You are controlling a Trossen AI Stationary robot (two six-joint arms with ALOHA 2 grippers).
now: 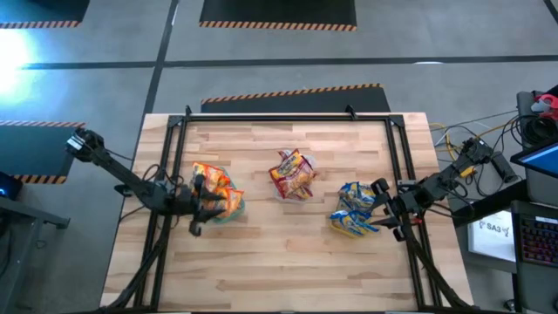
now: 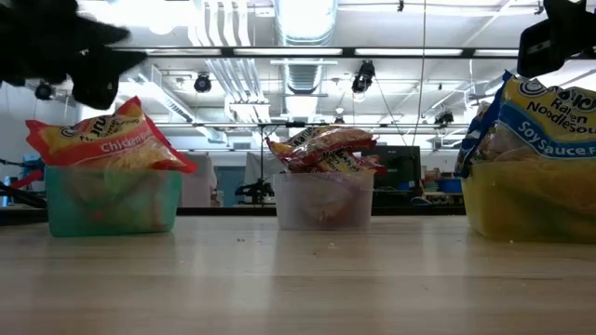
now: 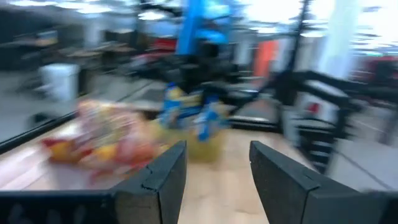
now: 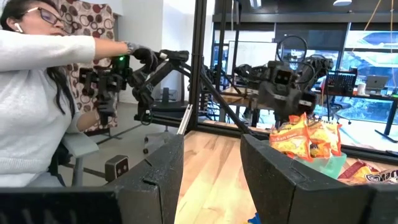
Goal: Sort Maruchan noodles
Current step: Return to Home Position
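Checking, I found left gripper [image 1: 197,208] released by orange noodle packs [image 1: 218,185], right gripper [image 1: 384,206] released by blue noodle packs [image 1: 353,211], table [image 1: 288,262] front bare.

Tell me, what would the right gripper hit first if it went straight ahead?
Likely nothing close: ahead of the right gripper lies bare table, with the orange noodle packets off to one side. The black frame post seems first in line, depth unclear.

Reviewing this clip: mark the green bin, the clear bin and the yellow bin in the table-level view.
green bin [image 2: 112,205]: low view, middle of its front wall.
clear bin [image 2: 324,205]: low view, middle of its front wall.
yellow bin [image 2: 531,200]: low view, front wall, below the packets sticking out.
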